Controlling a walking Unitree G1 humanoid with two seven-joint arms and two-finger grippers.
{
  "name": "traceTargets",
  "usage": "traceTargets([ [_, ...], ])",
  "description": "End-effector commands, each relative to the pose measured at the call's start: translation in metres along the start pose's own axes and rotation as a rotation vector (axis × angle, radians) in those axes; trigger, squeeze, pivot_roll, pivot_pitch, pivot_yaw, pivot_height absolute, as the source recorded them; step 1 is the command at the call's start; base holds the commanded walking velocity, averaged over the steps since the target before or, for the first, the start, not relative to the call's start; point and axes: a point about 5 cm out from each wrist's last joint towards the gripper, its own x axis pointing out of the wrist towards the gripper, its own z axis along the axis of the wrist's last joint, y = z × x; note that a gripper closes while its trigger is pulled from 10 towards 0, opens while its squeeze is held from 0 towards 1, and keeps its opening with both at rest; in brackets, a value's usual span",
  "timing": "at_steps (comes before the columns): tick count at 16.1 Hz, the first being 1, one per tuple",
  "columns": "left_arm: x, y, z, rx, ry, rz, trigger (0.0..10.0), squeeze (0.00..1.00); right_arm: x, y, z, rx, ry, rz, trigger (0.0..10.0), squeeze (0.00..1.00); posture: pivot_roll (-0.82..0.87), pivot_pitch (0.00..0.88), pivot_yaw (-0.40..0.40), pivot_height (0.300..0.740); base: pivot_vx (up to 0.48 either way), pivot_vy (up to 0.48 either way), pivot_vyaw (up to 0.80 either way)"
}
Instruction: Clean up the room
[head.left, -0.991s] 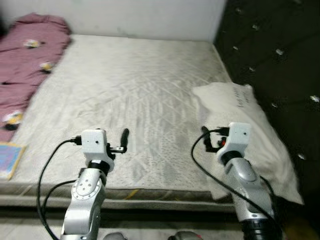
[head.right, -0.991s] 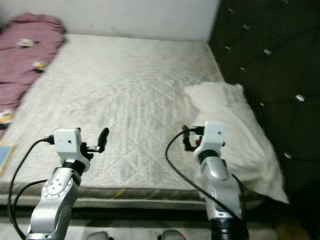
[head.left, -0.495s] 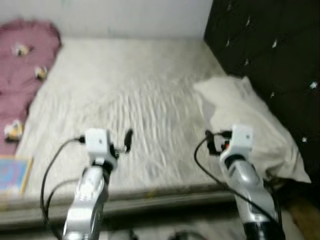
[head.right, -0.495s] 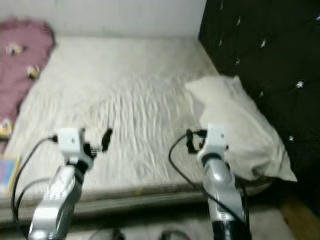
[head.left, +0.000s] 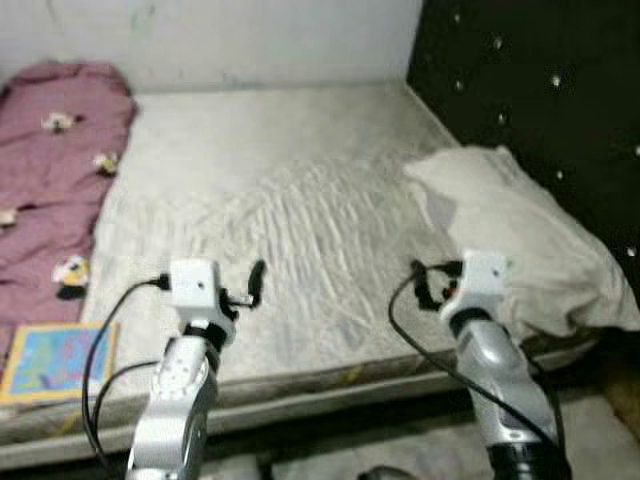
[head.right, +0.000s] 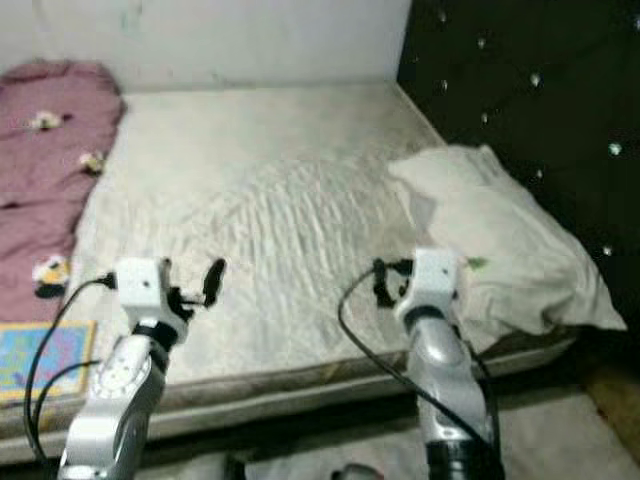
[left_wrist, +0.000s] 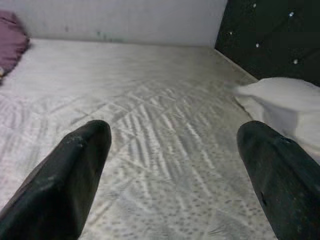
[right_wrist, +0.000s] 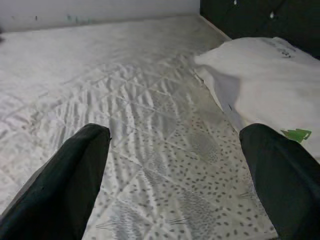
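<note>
Both arms are raised level over the near edge of the mattress (head.left: 300, 190), nothing grasped; the left gripper (head.left: 252, 283) has its fingers spread wide in the left wrist view, with bare quilted fabric between them; the right gripper (head.left: 420, 284) is likewise parted and empty, its wrist view looking along the sheet toward the pillow.

Nearest item: a flat, colourful book or board (head.left: 55, 360) at the near left corner of the bed, lying partly on the mattress edge (exact kind too blurred to tell). Just beyond it, a maroon blanket (head.left: 50, 170) with small pale motifs is bunched along the left side, running up to the far wall — rumpled, not spread, so probably the thing to straighten.

On the right, a white pillow (head.left: 520, 235) lies askew against the dark tufted headboard (head.left: 540, 90), one corner overhanging the near edge; likely dropped there rather than set.

Judgement: the symmetric, ready posture suggests surveying — no target committed yet; the pillow is nearest the right gripper, the book nearest the left.
</note>
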Motion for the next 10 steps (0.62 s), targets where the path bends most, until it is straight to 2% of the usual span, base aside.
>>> traceTargets([
  [1,0.0004,0.0063,0.0049,0.013,-0.015,0.016,10.0,0.0,0.0023,0.0088,0.0082,0.011,-0.036,0.026,10.0,0.0,0.01,0.0,-0.026,0.74,0.0,0.48,0.0],
  [10,0.0008,0.0046,0.0055,0.02,-0.022,0.014,10.0,0.0,0.0032,0.0089,0.008,0.001,-0.034,0.03,10.0,0.0,0.01,0.0,-0.028,0.74,0.0,0.48,0.0],
])
